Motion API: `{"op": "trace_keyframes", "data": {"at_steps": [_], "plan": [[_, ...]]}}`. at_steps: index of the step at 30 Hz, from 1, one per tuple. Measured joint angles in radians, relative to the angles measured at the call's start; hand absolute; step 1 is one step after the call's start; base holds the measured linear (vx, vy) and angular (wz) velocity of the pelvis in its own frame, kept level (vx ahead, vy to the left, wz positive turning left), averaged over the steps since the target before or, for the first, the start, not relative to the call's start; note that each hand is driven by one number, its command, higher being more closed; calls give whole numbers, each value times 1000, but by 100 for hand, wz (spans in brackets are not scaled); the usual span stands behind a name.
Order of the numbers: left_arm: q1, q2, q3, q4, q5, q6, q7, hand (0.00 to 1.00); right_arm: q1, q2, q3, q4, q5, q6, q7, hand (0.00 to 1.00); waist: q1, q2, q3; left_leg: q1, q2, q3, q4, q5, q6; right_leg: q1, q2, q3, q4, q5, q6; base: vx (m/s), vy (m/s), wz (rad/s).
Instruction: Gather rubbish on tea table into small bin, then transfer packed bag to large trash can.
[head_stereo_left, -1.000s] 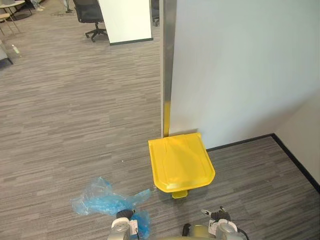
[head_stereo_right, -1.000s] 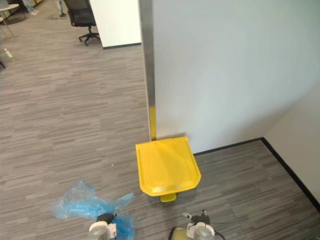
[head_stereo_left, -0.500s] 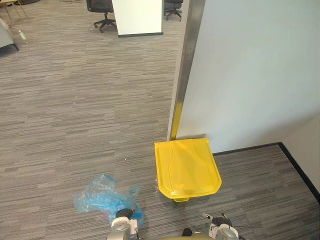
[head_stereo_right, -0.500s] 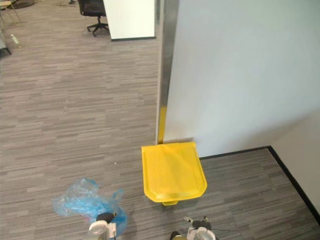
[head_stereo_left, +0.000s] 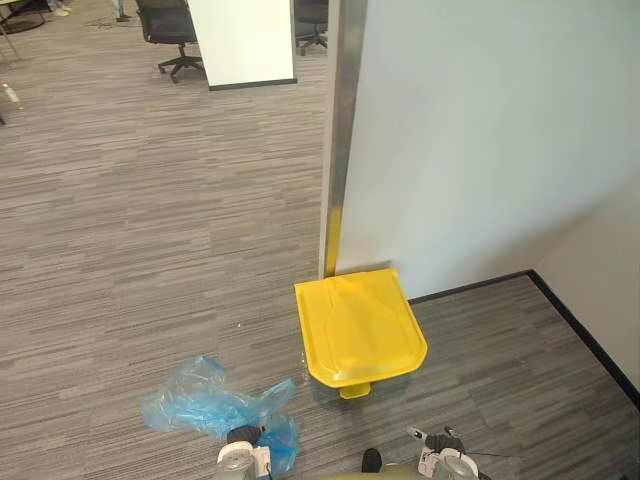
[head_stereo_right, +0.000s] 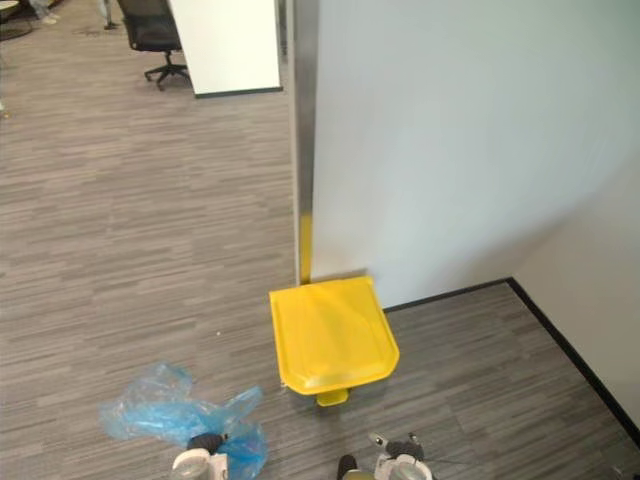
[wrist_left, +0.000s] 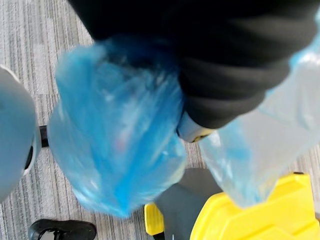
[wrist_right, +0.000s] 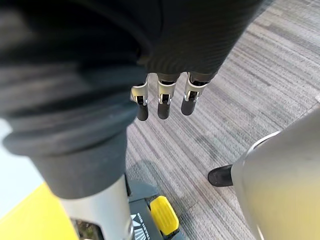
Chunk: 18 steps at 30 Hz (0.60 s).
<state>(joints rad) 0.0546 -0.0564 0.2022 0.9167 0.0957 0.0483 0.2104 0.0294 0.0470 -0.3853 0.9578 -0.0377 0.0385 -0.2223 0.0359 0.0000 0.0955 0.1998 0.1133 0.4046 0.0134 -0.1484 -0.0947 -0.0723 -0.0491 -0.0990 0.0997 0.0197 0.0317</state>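
Bag: A blue bag (head_stereo_left: 205, 405) of thin, crinkly plastic is being carried at the left hand (wrist_left: 235, 80), low on the robot's left side. In the left wrist view it is being seen bunched up around the hand's dark cover. What is inside it cannot be told.

Left hand's hold: The blue bag is being held by the hand. How its fingers are set cannot be told, because they are mostly being hidden by the bag.

Right hand: The right hand (wrist_right: 162, 97) is being held down low on the robot's right side. Its fingers are being kept straight and a little apart, pointing down at the floor. Nothing is being held in it.

Big bin: A large trash can (head_stereo_left: 358, 325) with a yellow lid is being seen right in front of the robot. Its lid is being kept closed. Its back is being pressed close to the wall (head_stereo_left: 480, 140), just beside a shiny metal strip (head_stereo_left: 340, 120) at the wall's edge. A yellow pedal (head_stereo_left: 354, 390) is being shown at its front, on the side facing the robot.

Bag and bin: The bag is being held near the bin, off to the bin's left, and is not touching it.

Floor: Grey striped floor (head_stereo_left: 150, 230) is being seen all around.

Far away: A black office chair (head_stereo_left: 168, 25) is being seen next to a white post (head_stereo_left: 245, 40), well apart from the bin.
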Motion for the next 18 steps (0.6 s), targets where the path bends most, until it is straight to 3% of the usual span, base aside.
{"op": "trace_keyframes", "data": {"at_steps": [13, 15, 18], "plan": [[-6, -3, 27, 0, 0, -2, 1, 100, 9, -6, 15, -8, -4, -1, -8, 0, 8, -5, 11, 13, 1, 48, 9, -17, -8, -17, 7, 32, 22, 7, 6, -33, -13, -12], [-6, -5, 40, 0, 0, -1, 1, 100, 10, -8, 17, -8, -4, -1, -10, 0, 12, -5, 12, 23, -1, 49, 22, -25, -4, -22, -1, 30, 66, -15, 8, 119, 60, 3], [-13, -1, 39, 4, 0, -1, 1, 100, 10, -12, 28, -6, -6, 0, -13, 0, 16, -13, 22, 29, -16, 20, 75, -74, 13, -87, -42, 29, 269, -83, 30, 84, 65, 15]]}}
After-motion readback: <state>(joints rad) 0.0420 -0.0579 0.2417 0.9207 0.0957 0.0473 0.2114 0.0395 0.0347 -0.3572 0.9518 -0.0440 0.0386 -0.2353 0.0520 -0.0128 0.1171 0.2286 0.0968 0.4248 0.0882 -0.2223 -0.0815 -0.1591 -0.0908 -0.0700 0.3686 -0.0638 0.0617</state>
